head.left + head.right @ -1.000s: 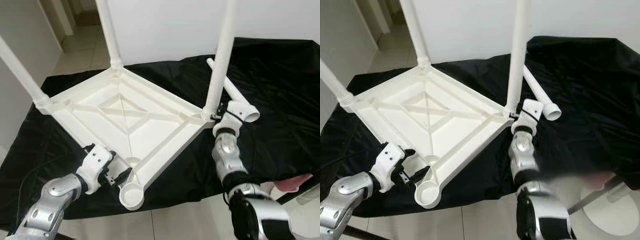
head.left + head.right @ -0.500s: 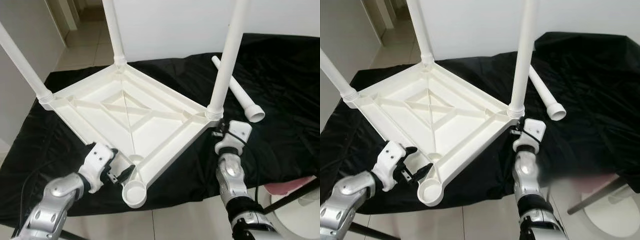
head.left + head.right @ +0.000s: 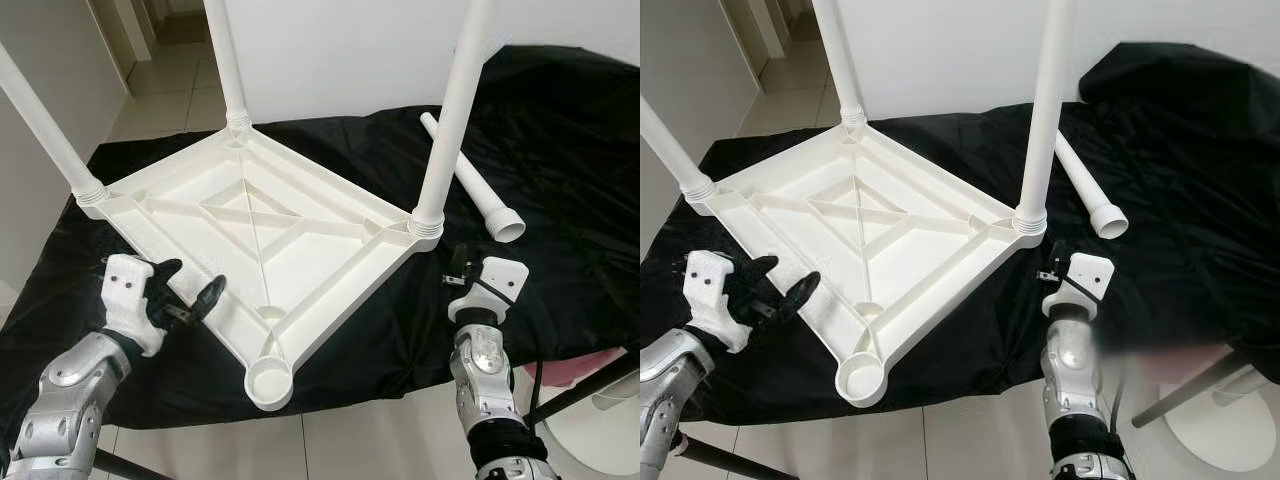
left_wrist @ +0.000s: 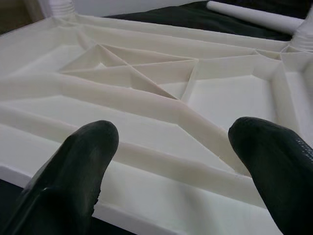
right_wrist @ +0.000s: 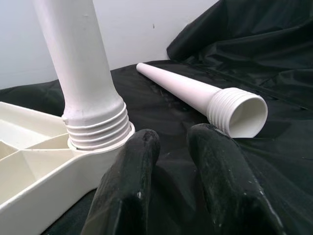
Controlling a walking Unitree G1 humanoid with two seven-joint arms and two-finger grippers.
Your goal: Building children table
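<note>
White plastic children's table top (image 3: 262,225) lies upside down, ribbed underside up, on a worktop draped in black cloth (image 3: 560,140). Three white plastic legs stand screwed into its corners; the fourth corner socket (image 3: 268,381), nearest the robot, is bare.

Left end effector (image 3: 190,295): fingers spread wide, holding nothing, just off the table top's near-left edge, apart from it. The bare socket sits to its right, nearer the robot.

Right end effector (image 5: 171,147): fingers nearly together, a narrow gap between, gripping nothing. Threaded base of the upright right-corner leg (image 3: 448,120) stands just ahead-left of it. Loose white tapered leg (image 3: 472,178) lies on the cloth ahead-right, open threaded end facing the end effector, well apart.
</note>
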